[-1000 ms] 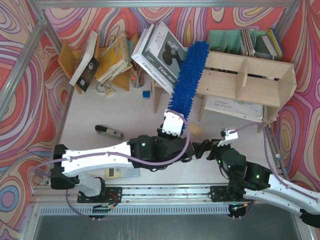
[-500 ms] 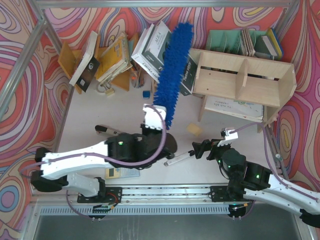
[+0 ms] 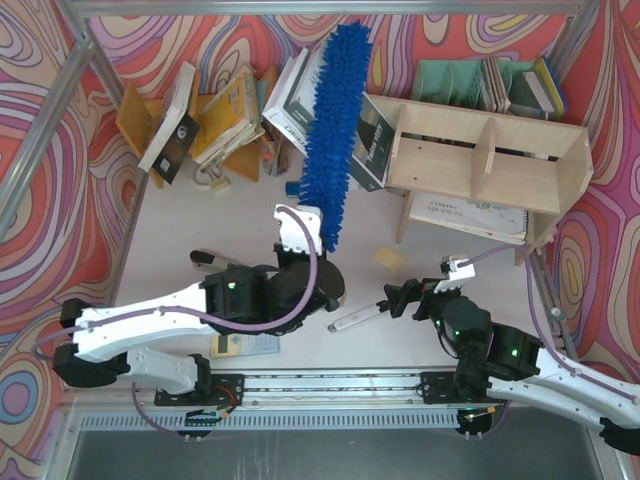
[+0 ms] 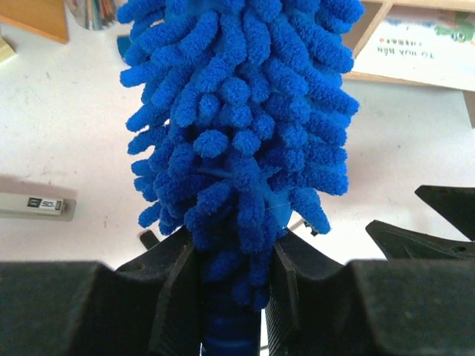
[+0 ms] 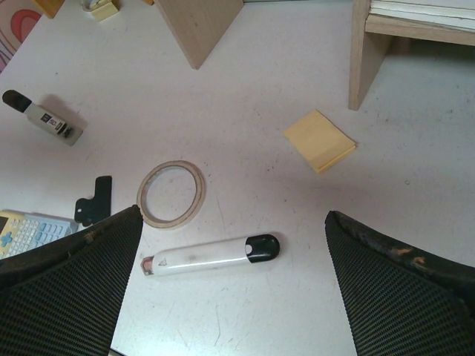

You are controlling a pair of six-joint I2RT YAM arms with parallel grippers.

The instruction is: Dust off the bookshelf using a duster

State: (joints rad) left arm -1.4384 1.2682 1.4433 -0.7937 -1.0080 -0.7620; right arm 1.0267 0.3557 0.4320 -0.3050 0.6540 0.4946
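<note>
We see the left gripper (image 4: pixel 230 297) pinching the duster (image 3: pixel 335 130) at the base of its fluffy head, above the middle of the desk (image 3: pixel 180 230). The head slants toward the far edge, across the leaning books (image 3: pixel 292 95) just beside the left end of the bookshelf (image 3: pixel 490 150), which stands toward the far right corner. The right gripper (image 5: pixel 234 215) hangs spread and empty by the near edge, over a marker pen (image 5: pixel 211 256) and a tape ring (image 5: pixel 171 193).
</note>
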